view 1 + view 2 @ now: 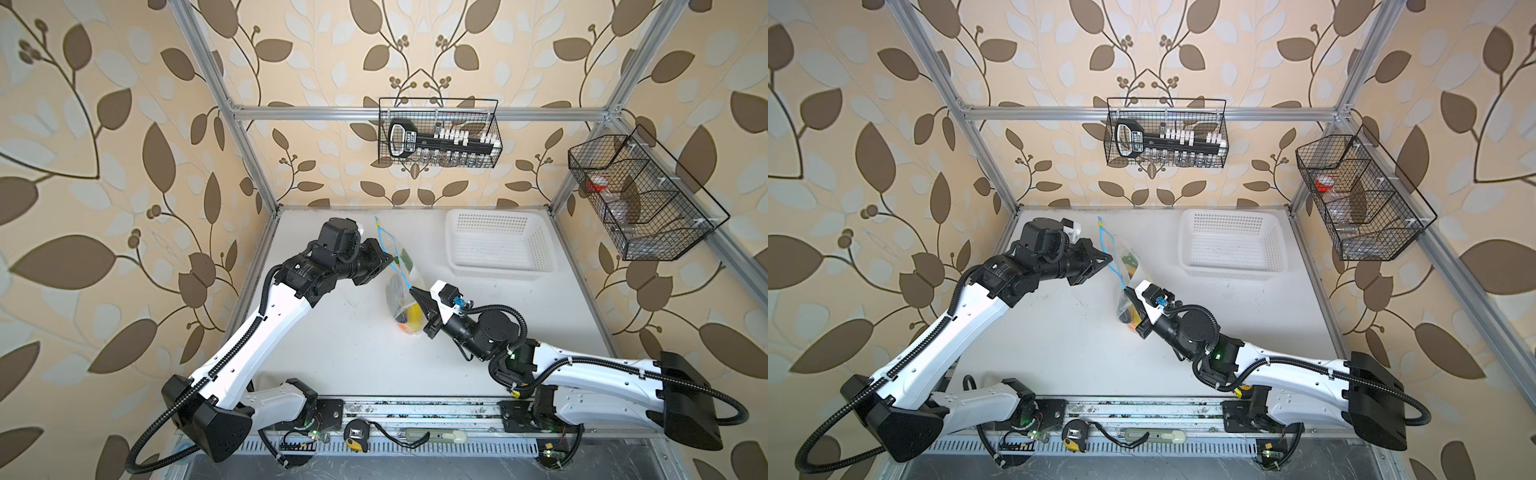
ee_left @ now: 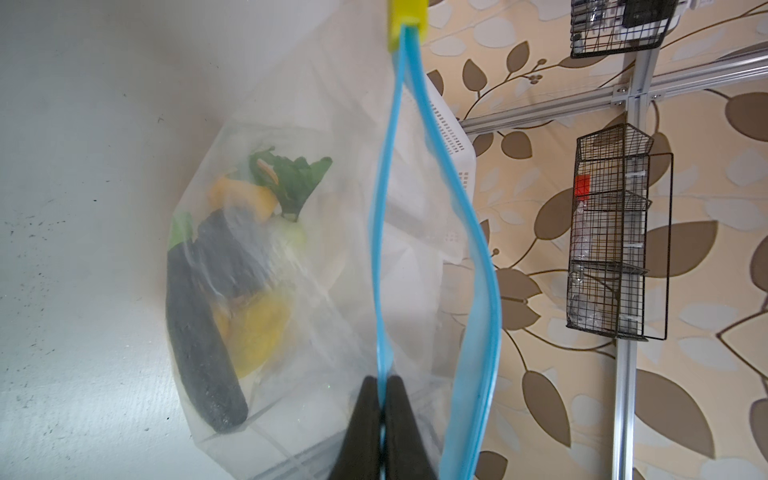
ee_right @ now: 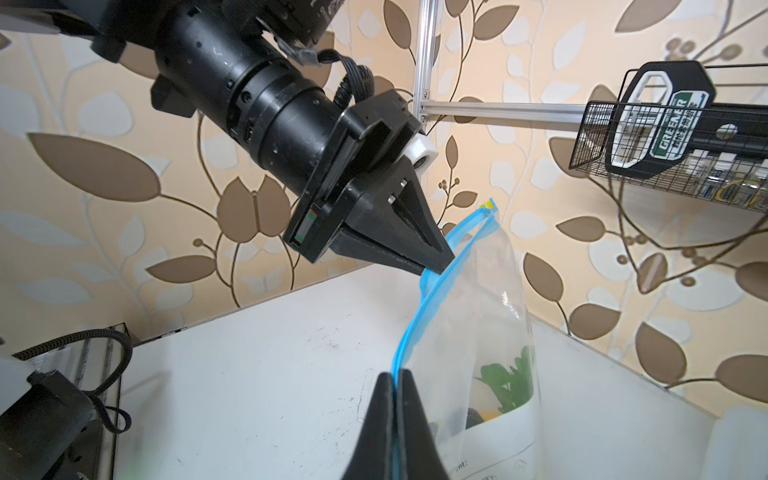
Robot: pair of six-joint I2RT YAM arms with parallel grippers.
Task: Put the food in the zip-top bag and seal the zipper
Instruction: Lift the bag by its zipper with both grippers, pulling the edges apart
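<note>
Bag [image 2: 332, 332] held by its zipper [image 2: 376, 249]
Left gripper [image 2: 383, 382] and right gripper [image 3: 395, 382] are both clamped tight on it; zipper gapes unsealed, food [image 2: 199, 332] lies inside.

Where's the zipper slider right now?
In a top view the slider sits at the far end of the zipper, just past the left pincer and left of the basket.
</note>
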